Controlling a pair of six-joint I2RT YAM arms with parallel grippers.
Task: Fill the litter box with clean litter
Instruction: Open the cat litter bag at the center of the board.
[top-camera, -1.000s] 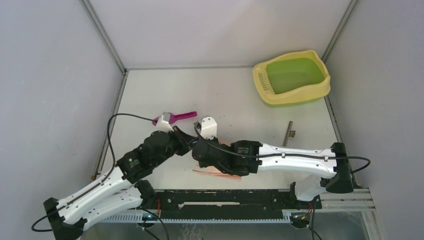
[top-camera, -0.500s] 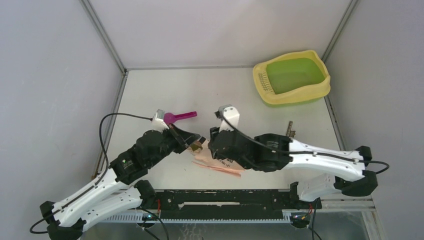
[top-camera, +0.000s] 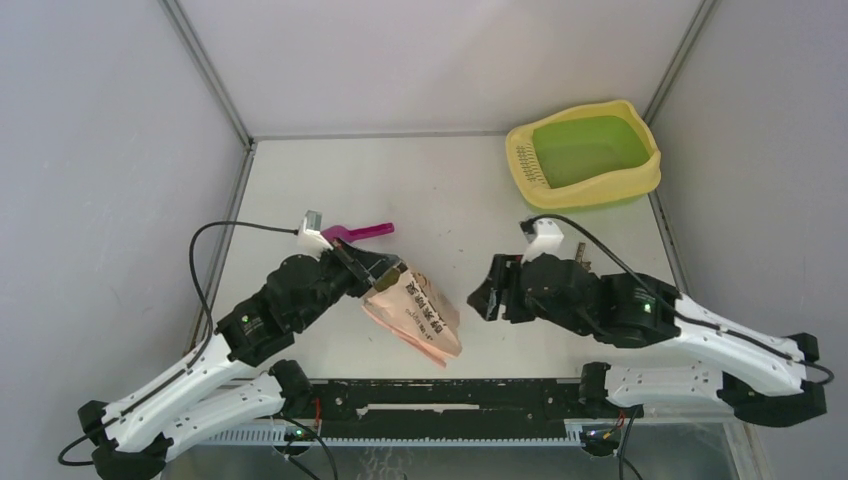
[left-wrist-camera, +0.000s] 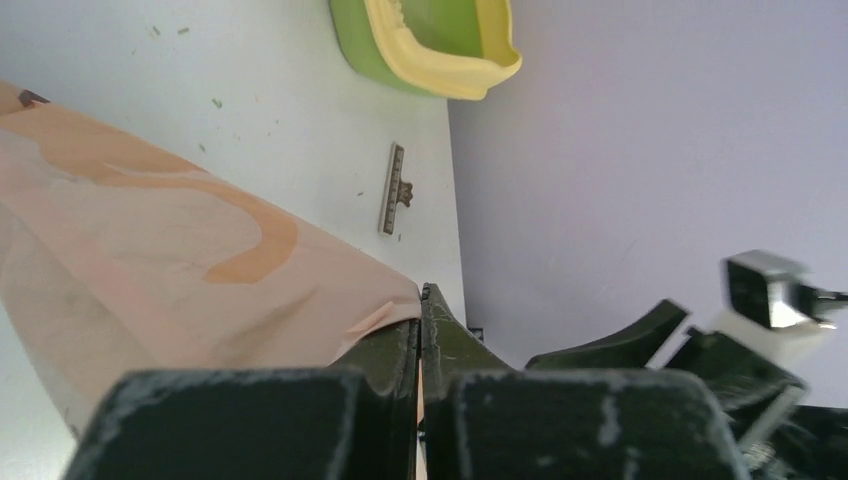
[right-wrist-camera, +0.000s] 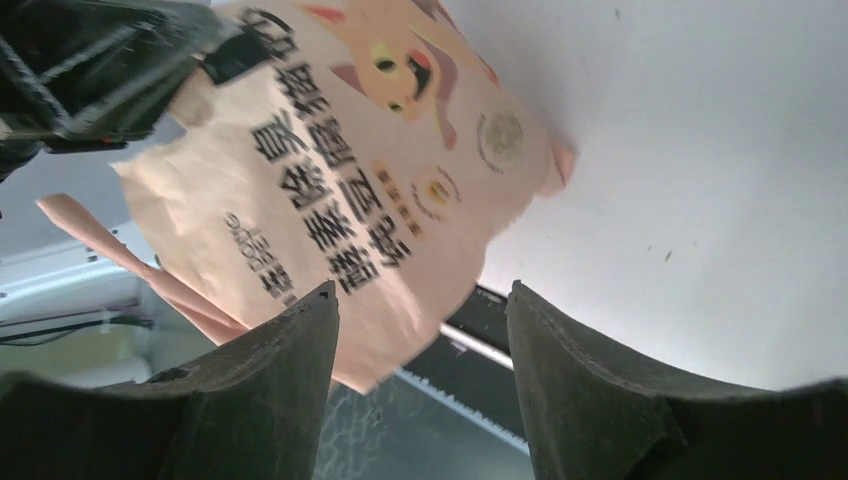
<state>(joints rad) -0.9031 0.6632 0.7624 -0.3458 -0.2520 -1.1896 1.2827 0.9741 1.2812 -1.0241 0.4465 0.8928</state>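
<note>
2 hands | left hand pinches bag corner | right hand spread, off bag | litter box edge-cropped

In the left wrist view the top edge cuts the litter box down to one corner. The left edge cuts off the peach-pink bag, the right arm at lower right is blurred, and the thin dark strip at mid-frame is too small to name. In the right wrist view the bag's print is clear enough to read, and its lower edge hides behind the fingers of the right gripper. From above, the near end of the magenta scoop is partly hidden by the left wrist camera.
</note>
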